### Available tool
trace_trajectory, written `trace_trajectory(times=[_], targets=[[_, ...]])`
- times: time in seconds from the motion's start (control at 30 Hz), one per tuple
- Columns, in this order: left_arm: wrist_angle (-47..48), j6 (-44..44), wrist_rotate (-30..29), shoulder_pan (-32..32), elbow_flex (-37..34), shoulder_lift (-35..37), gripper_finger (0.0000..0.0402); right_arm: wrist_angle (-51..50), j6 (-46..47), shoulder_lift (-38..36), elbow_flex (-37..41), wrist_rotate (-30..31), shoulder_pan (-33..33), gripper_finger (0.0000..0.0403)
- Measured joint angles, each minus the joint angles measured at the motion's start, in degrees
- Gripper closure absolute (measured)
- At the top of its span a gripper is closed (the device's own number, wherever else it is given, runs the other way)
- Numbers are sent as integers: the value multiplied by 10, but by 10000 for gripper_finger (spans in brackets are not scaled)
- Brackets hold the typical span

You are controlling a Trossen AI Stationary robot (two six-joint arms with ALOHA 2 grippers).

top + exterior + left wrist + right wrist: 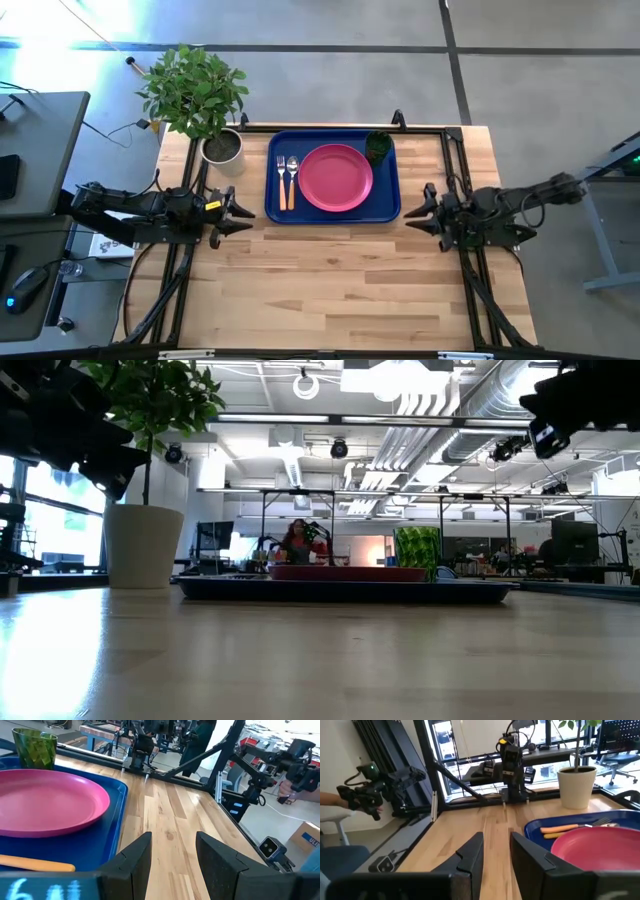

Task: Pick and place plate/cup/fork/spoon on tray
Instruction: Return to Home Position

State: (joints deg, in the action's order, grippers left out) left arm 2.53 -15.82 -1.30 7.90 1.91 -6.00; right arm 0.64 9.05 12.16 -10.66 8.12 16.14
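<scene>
Seen from above with the far edge at twelve, the blue tray (385, 205) lies on the tabletop (330, 280) between the two hands. The pink plate (336, 177) sits mid-tray, with the fork (281, 182) and spoon (292, 182) side by side at its nine o'clock and the green cup (379, 147) at its two o'clock. The left hand (238, 214), fingers parted and empty, has the tray at its two o'clock. The right hand (415, 212), also parted and empty, has it at ten o'clock.
</scene>
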Motion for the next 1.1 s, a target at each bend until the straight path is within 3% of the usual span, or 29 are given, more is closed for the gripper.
trace_trajectory(times=[0.67,1.1], targets=[[-1,29,-7,0,0,0,257,86,0,-18,101,4,0,316],[-1,25,-7,0,0,0,257,81,13,-17,101,39,0,316]])
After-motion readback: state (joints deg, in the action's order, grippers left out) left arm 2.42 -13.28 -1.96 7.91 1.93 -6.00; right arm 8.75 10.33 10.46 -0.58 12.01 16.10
